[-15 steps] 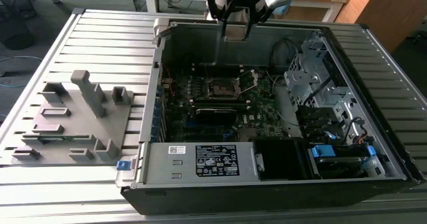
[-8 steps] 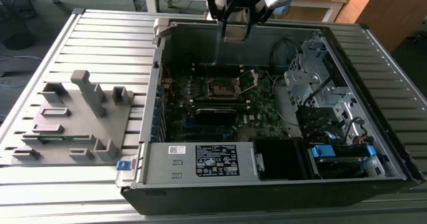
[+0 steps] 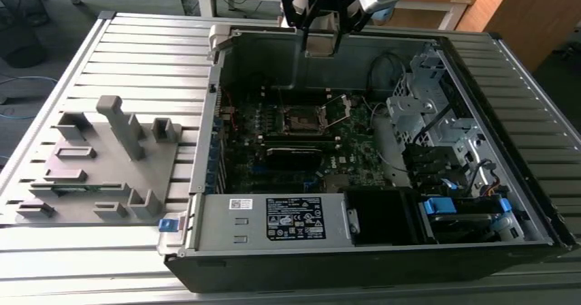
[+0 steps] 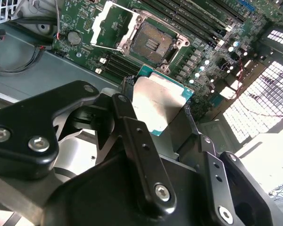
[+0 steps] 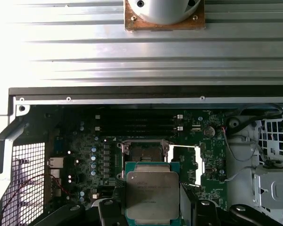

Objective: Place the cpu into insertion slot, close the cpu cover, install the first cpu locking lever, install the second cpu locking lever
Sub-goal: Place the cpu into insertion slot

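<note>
Holding the cpu point(image 4: 162, 106) by two opposite edges, my hand point(image 3: 322, 43) is clamped on it. One of my black fingers point(image 4: 132, 136) presses on each side, and the chip's dull grey top faces up in the first wrist view. I hang over the open computer case point(image 3: 363, 271), above the end nearest the worktop point(image 3: 136, 39) edge at the top of the exterior view. The chip is in the air, well apart from the motherboard point(image 5: 85, 141) below it. The insertion slot point(image 5: 142, 151) lies uncovered on that board, its dark centre bare. The cpu cover point(image 4: 99, 23) is swung up off the slot and joins it along one side. A grey fixture block point(image 3: 100, 175) rests on the worktop beside the case, on the exterior view's left.
</note>
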Motion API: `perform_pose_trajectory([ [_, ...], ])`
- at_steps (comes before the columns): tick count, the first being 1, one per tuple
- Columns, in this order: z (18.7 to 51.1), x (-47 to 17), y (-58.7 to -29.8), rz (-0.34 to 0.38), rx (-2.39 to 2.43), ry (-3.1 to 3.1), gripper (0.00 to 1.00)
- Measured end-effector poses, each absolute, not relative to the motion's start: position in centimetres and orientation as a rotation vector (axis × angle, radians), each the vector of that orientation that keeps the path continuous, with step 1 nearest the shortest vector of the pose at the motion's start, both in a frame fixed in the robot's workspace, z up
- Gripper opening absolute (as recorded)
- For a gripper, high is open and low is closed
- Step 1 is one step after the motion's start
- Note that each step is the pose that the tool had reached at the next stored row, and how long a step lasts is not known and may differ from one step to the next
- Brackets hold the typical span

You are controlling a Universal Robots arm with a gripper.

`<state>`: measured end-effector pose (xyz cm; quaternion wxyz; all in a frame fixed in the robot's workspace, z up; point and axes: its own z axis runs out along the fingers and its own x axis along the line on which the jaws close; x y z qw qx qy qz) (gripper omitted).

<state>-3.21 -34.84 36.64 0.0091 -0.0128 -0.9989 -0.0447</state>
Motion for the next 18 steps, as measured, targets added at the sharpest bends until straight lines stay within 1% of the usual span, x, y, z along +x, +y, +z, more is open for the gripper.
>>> perform_pose_trajectory([
  [18, 35.93, -3.21, -34.84, -0.138, -0.04, -3.12, 0.54],
])
